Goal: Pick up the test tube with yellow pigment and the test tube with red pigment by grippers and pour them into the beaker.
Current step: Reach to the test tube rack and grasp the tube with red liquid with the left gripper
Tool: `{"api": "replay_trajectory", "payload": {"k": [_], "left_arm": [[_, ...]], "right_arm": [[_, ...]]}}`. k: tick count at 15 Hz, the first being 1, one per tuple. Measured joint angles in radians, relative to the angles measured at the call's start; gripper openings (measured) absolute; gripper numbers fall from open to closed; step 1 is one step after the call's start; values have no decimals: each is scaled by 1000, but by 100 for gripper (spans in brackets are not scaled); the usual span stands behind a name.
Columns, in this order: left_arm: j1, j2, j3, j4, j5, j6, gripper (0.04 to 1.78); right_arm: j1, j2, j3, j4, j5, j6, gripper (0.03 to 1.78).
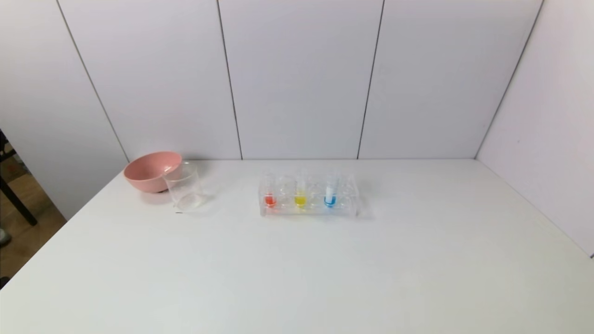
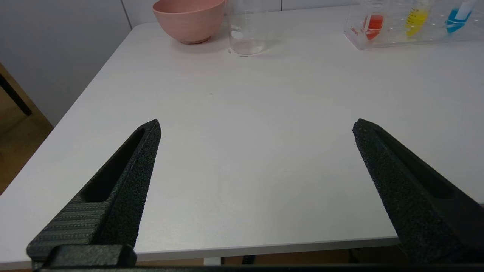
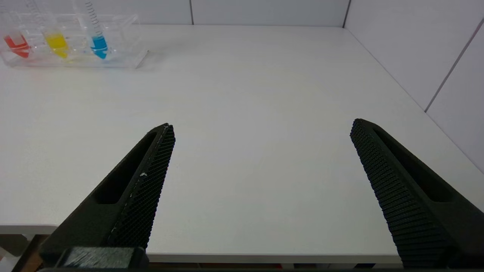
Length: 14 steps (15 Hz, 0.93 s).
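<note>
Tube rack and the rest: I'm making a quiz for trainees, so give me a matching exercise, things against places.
Things:
1. test tube with red pigment
2. test tube with yellow pigment
3. beaker
4. blue-tipped tube

Places:
A. rack's right end of the three
B. beside the pink bowl
C. middle of the three
D. rack's left end of the three

Pairs: 1-D, 2-C, 3-B, 4-A

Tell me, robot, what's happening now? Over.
Left gripper and right gripper open, empty, at table's near edge. Red tube and yellow tube racked. Beaker empty. Path clear.
</note>
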Motion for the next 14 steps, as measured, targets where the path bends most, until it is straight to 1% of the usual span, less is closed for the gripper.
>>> {"api": "replay_trajectory", "payload": {"k": [3, 7, 9, 11, 14], "left_arm": [[-1, 1, -28, 6, 3, 0, 178], [-1, 53, -145, 47, 1, -3, 178], [-1, 116, -197, 44, -5, -16, 178], [-1, 206, -251, 22, -31, -47, 178], [-1, 376, -323, -62, -73, -86, 178]], "right_arm": [[0, 0, 0, 0, 0, 0, 170], [0, 0, 0, 0, 0, 0, 170], [0, 0, 0, 0, 0, 0, 170], [0, 0, 0, 0, -1, 0, 170], [0, 0, 0, 0, 0, 0, 170]]}}
